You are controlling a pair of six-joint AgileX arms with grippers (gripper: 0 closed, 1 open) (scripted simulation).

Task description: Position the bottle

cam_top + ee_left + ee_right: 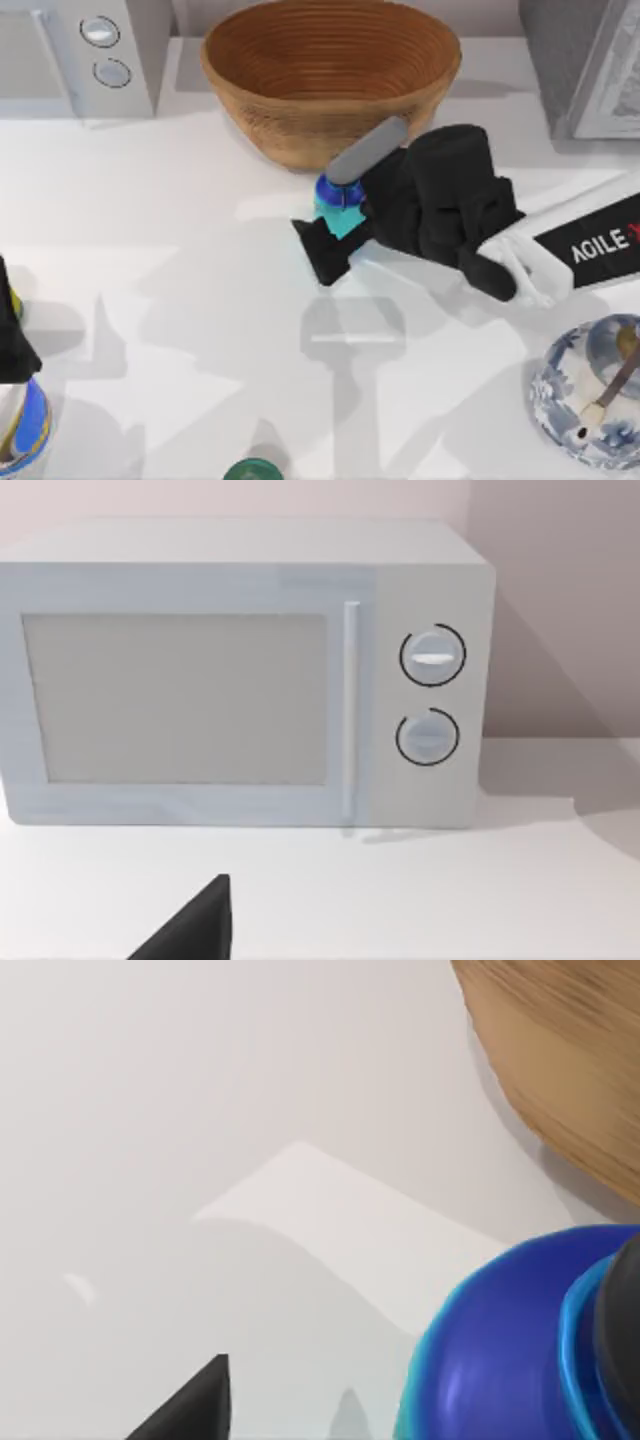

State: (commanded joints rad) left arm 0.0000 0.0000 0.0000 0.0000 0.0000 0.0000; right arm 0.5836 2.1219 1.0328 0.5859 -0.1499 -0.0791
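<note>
Right gripper [335, 215] open around the bottle [340, 205], just in front of the woven bowl [330, 75], left arm parked at table's left edge.

Bottle [338, 203] just before bowl [330, 75], mid-table.

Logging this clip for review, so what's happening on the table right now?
The right gripper is at the bottle, its fingers on either side of the cyan body, just in front of the woven bowl near the table's middle. The bottle is not gripped yet. The left arm sits parked at the table's left edge, its wrist camera facing the microwave.
</note>
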